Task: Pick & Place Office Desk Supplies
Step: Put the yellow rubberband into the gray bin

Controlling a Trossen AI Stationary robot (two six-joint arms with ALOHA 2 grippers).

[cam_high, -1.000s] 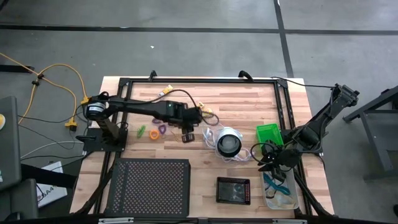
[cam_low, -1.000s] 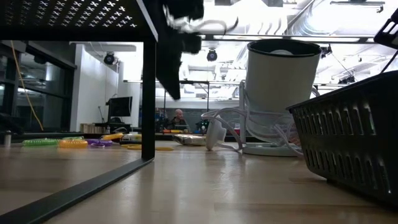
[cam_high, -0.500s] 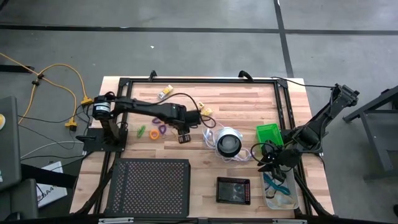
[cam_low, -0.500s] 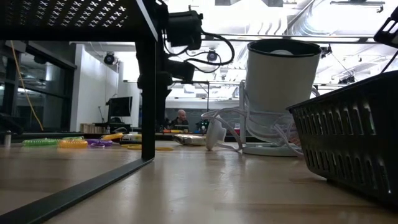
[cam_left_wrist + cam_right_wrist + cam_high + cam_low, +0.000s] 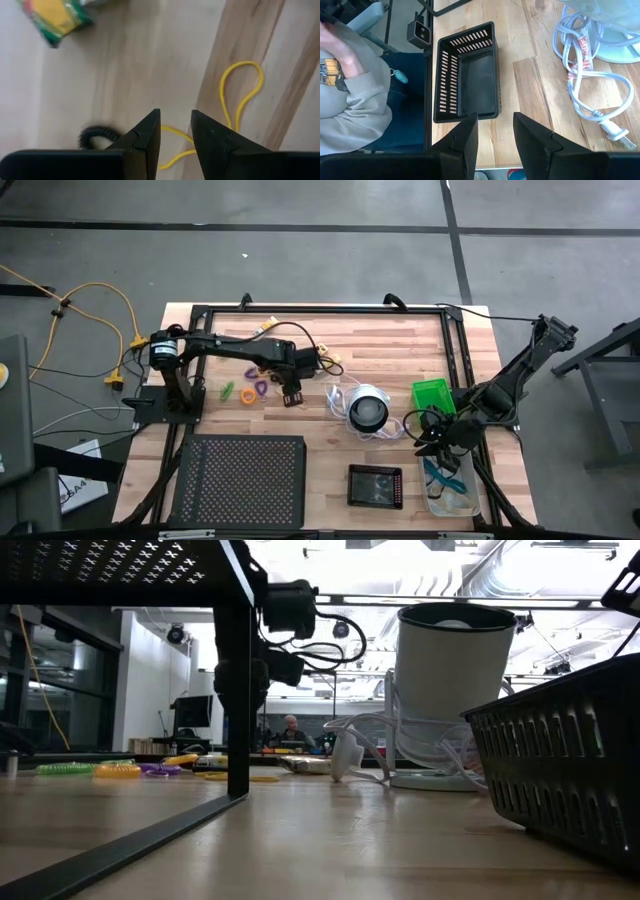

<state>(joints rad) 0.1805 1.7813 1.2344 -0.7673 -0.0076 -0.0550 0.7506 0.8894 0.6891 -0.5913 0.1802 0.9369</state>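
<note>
Two hands, both empty: left hand narrowly parted above a yellow loop on the bench; right hand narrowly parted near the black tray; no writing legible

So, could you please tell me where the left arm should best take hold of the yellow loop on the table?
Probably on the narrow rounded end of the yellow loop, coming straight down from above: it lies flat on the wooden table, and there the two strands run close enough for the left gripper's slightly parted jaws to straddle.
</note>
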